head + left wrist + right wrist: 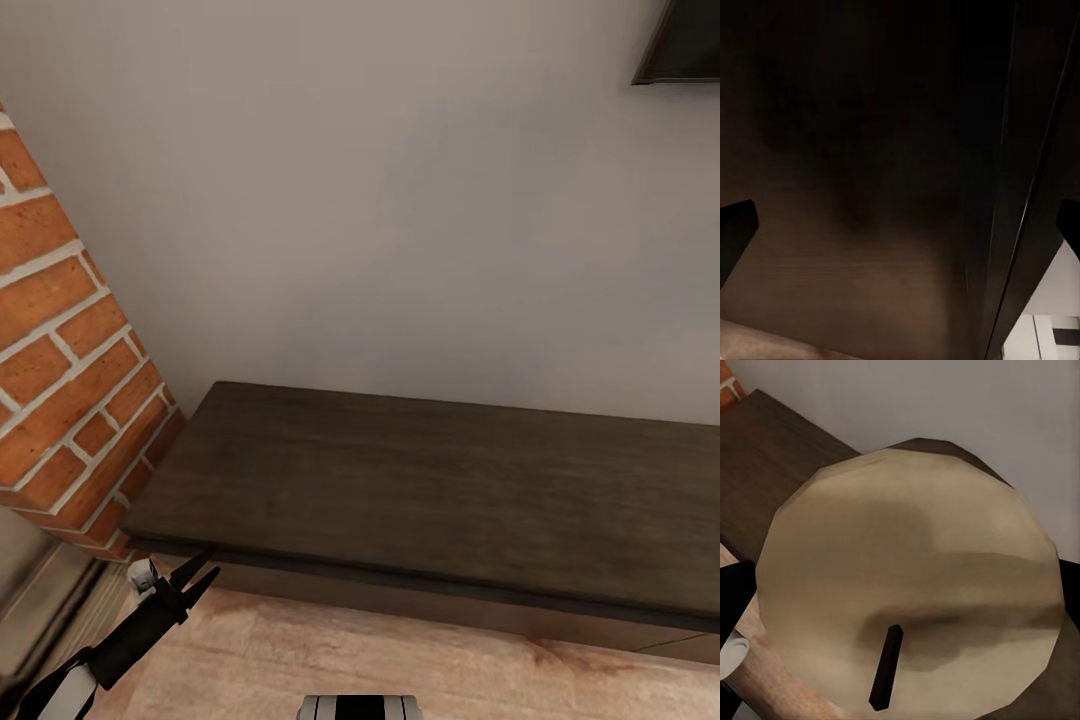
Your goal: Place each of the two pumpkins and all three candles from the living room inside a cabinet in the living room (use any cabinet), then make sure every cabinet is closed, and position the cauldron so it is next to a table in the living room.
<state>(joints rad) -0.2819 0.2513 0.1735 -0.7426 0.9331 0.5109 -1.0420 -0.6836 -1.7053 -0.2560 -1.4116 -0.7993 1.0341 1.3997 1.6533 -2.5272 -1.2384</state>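
Note:
The cabinet (420, 480) is a long, low, dark brown unit against the pale wall, and its visible front looks flush. My left gripper (195, 575) hangs open just in front of the cabinet's left front corner. In the left wrist view the dark cabinet front (870, 187) is very close between the spread fingertips (735, 225). My right gripper (900, 592) is shut on a beige candle (907, 577) with a dark wick, held above the cabinet top (772, 457). The pumpkins, the cauldron and the table are out of view.
The red brick fireplace (60, 380) stands hard against the cabinet's left end. A dark screen corner (690, 40) hangs on the wall at the upper right. Light wooden floor (350, 650) runs along the cabinet's front.

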